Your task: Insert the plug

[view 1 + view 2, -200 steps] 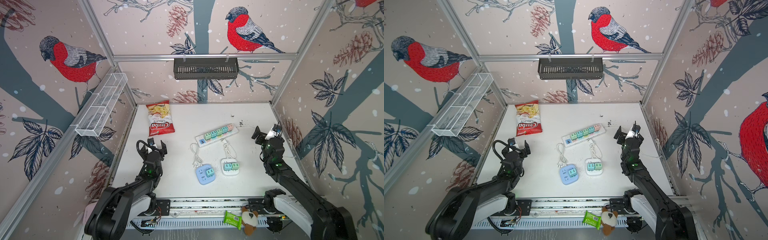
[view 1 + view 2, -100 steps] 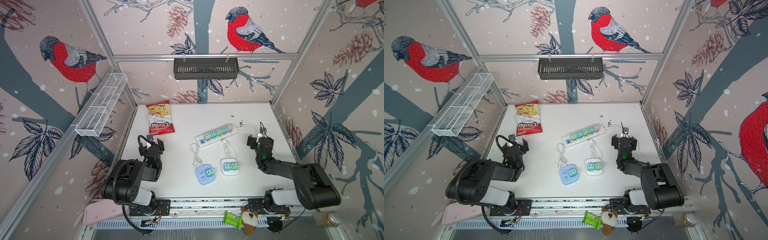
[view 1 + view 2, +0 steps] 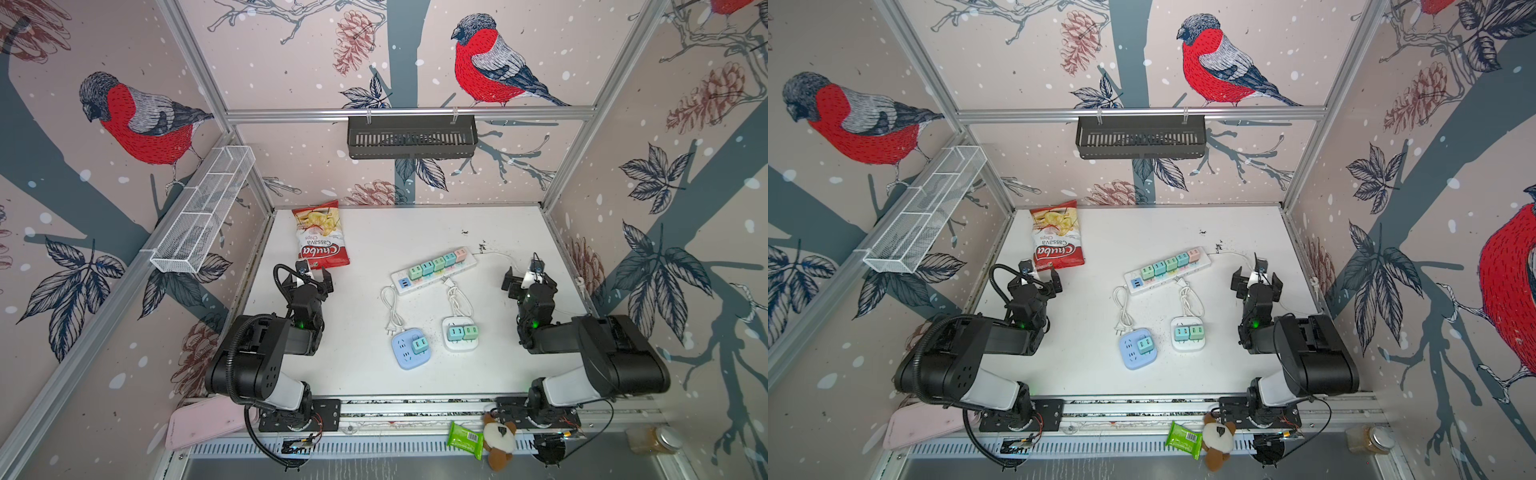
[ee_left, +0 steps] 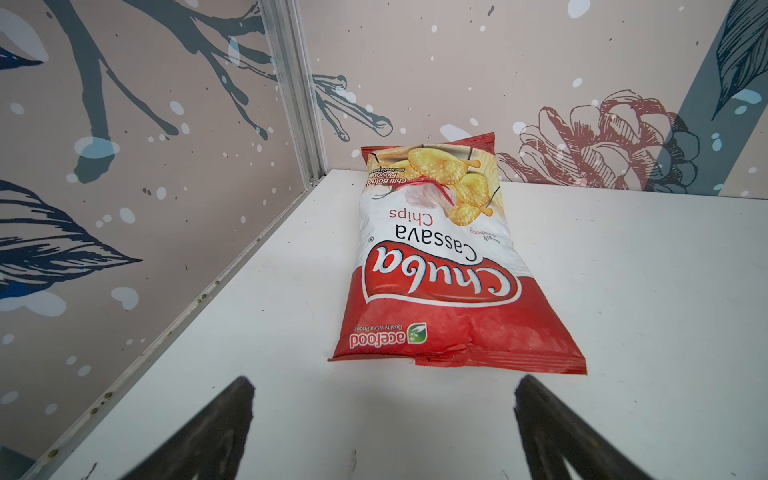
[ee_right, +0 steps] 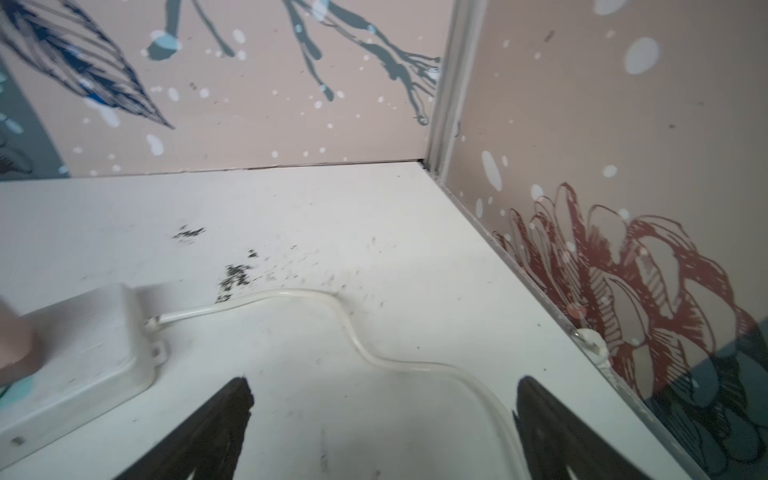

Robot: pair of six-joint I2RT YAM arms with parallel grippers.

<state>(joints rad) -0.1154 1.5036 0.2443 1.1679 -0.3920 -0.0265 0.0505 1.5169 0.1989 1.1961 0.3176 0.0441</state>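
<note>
A white power strip (image 3: 434, 270) (image 3: 1169, 268) with several pastel adapters lies mid-table. In front of it sit a blue cube socket (image 3: 409, 348) (image 3: 1138, 348) and a white cube socket (image 3: 459, 336) (image 3: 1188, 336). The blue socket's cord ends in a loose white plug (image 3: 390, 330) (image 3: 1119, 331) flat on the table. The white socket's cord ends in a loose plug beside the strip. My left gripper (image 3: 314, 272) (image 3: 1040, 272) (image 4: 382, 386) is open and empty, far left of the plug. My right gripper (image 3: 528, 277) (image 3: 1257, 279) (image 5: 384, 386) is open over the strip's own cable (image 5: 353, 328).
A chips bag (image 3: 320, 239) (image 4: 440, 266) lies just beyond the left gripper. A black basket (image 3: 411, 137) hangs on the back wall and a white wire shelf (image 3: 203, 212) on the left wall. A green packet (image 3: 465, 439) and a plush toy (image 3: 498, 440) lie on the front rail.
Both arms have folded back, with their elbows now high near the front rail. Both grippers stay open and empty near the same spots.
</note>
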